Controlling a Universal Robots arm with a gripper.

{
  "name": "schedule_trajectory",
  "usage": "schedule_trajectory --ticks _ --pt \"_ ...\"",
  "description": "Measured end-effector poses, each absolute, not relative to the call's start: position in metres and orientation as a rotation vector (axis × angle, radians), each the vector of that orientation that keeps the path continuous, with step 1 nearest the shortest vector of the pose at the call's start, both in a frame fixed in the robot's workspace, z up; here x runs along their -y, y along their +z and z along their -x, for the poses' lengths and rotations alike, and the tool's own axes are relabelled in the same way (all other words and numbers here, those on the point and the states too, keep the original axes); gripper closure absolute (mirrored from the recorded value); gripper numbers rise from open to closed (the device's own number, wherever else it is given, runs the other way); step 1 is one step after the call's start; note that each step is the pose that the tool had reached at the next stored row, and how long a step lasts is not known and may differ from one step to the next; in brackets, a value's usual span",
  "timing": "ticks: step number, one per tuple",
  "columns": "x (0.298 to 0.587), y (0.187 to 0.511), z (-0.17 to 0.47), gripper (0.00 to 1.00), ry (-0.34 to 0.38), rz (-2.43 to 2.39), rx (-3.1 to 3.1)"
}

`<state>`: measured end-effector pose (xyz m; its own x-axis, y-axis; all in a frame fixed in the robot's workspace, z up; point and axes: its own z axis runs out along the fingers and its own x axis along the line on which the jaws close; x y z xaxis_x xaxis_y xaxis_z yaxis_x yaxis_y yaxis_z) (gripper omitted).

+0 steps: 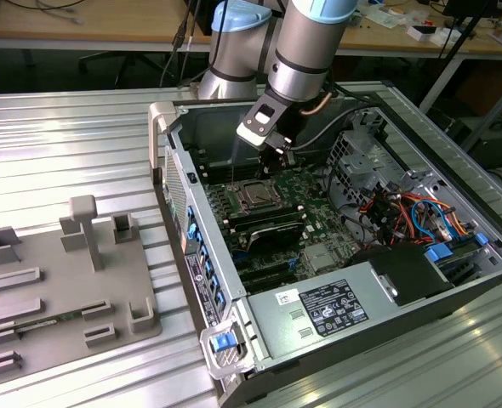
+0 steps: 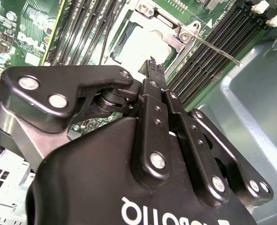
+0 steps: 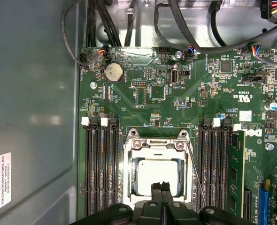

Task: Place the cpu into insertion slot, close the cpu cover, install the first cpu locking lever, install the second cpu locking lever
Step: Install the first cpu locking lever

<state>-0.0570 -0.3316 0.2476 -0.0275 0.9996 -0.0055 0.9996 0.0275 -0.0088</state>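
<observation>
The cpu [image 3: 156, 174] lies in the motherboard socket, its silvery top showing through the open centre of the cpu cover [image 3: 155, 144]. The cover lies flat around it. My gripper [image 3: 162, 186] is shut with nothing between its fingers, and its tips hang just over the cpu's edge. In the second wrist view the gripper [image 2: 153, 65] points down at the same cpu [image 2: 143, 44]. A thin metal locking lever [image 3: 195, 173] runs along one side of the socket and sticks out over the memory slots [image 2: 216, 48]. The exterior view has the gripper [image 1: 278, 161] right above the socket [image 1: 257, 195].
The open computer case [image 1: 176, 161] lies on a ribbed metal table. Memory slots [image 3: 101, 164] flank the socket on both sides. Cables and a drive cage [image 1: 387, 204] fill the exterior view's right, and the power supply [image 1: 328, 306] sits at the front. A grey fixture plate [image 1: 64, 280] lies at the left.
</observation>
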Motion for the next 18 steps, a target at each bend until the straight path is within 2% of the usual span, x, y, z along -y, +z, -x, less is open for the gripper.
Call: schedule_trajectory --ticks 18 --pt "0.3316 0.2469 0.0654 0.89 0.016 1.945 2.465"
